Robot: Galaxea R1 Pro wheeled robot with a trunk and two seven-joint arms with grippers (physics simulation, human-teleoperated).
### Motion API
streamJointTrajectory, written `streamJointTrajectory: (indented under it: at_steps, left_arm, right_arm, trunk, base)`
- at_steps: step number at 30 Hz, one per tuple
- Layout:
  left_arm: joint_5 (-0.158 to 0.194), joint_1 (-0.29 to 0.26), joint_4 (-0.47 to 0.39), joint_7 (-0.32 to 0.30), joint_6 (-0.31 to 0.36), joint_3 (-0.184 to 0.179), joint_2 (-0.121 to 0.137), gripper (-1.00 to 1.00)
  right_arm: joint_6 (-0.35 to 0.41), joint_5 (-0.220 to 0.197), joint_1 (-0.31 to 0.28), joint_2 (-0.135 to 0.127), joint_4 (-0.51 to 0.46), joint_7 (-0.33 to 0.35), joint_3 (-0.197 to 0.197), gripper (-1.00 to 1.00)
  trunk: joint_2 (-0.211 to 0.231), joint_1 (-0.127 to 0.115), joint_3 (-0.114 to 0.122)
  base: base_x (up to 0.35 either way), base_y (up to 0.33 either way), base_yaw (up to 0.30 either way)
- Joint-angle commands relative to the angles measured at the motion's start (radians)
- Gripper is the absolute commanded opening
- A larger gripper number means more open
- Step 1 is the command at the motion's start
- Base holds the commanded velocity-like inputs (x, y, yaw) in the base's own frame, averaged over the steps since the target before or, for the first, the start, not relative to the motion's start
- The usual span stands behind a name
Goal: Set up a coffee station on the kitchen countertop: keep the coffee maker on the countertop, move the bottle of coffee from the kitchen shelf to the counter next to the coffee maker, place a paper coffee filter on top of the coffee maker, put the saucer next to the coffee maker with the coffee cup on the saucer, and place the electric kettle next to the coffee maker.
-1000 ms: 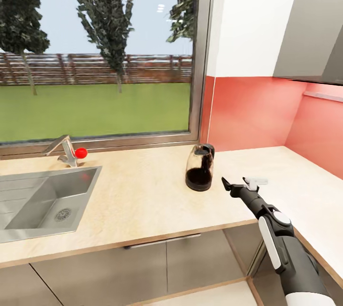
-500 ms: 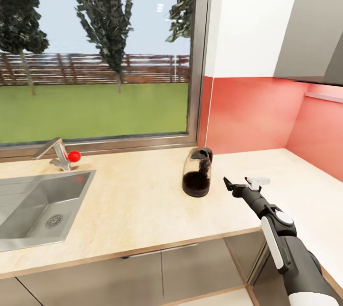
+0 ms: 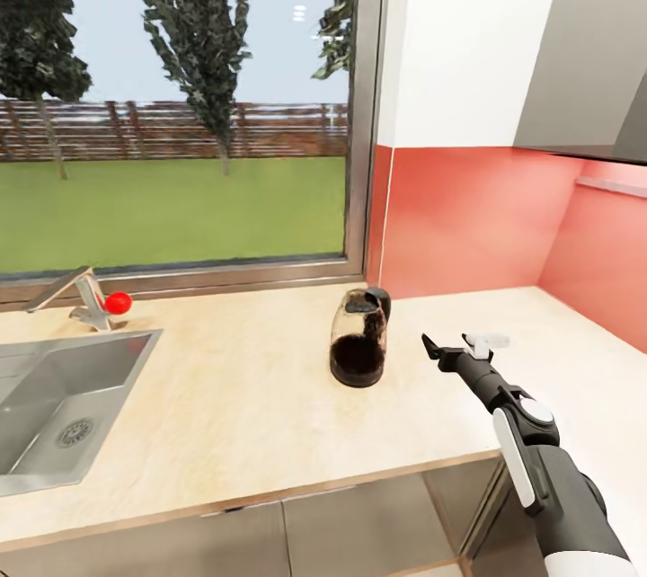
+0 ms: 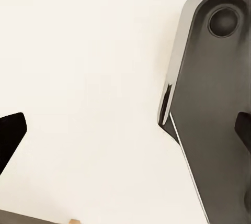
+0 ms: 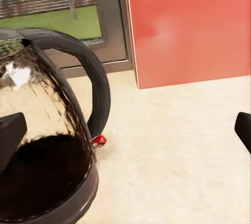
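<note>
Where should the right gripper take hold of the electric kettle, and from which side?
Probably by the black loop handle, coming from the right gripper's side. The electric kettle stands upright, its glass body round and wide, and the loop looks slim enough for open fingers to close around.

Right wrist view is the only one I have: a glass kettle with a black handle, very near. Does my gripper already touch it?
Observer: No. In the head view the right gripper hovers open to the right of the kettle, with bare countertop between them.
Operator: What is on the kettle's other side?
Observer: A steel sink is set into the countertop well to its left, with a tap behind it.
</note>
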Motion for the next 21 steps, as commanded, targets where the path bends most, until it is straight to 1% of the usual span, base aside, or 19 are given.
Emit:
streamJointTrajectory:
  at_steps: [1,4,6,10,13,19,21]
  left_arm:
    - [-0.011,0.000,-0.001,0.002,-0.002,0.006,0.000,1.00]
    - [-0.011,0.000,-0.001,0.002,-0.002,0.006,0.000,1.00]
    - [-0.011,0.000,0.000,0.001,-0.002,0.006,-0.001,1.00]
    - [-0.011,0.000,0.000,0.001,-0.002,0.007,-0.002,1.00]
    - [-0.011,0.000,0.000,0.001,-0.002,0.007,-0.002,1.00]
    - [-0.011,0.000,0.000,0.001,-0.002,0.007,-0.001,1.00]
    - [-0.011,0.000,0.000,0.001,-0.002,0.006,0.000,1.00]
  right_arm:
    - [0.008,-0.010,-0.001,0.000,-0.001,0.004,-0.001,1.00]
    - [0.008,-0.010,-0.001,0.000,-0.001,0.004,-0.002,1.00]
    - [0.008,-0.010,-0.001,0.000,-0.001,0.004,-0.010,1.00]
    - [0.008,-0.012,-0.001,0.000,-0.001,0.004,-0.049,1.00]
    - [0.008,-0.012,-0.001,0.000,0.000,0.004,-0.059,1.00]
    - [0.009,-0.012,-0.001,0.002,0.000,0.004,-0.064,1.00]
    - [0.010,-0.012,-0.001,0.002,-0.001,0.004,-0.064,1.00]
  trunk:
    - [-0.002,0.001,-0.002]
    - [-0.002,0.001,-0.002]
    - [-0.002,0.001,-0.002]
    - [-0.002,0.001,-0.002]
    - [-0.002,0.001,-0.002]
    - [-0.002,0.001,-0.002]
    - [-0.002,0.001,-0.002]
  base:
    - [0.104,-0.073,0.145]
    - [0.046,-0.032,0.219]
    - [0.016,-0.011,0.256]
    - [0.005,-0.005,0.223]
    - [0.006,-0.069,0.077]
    - [0.043,-0.248,0.008]
    - [0.004,-0.102,0.000]
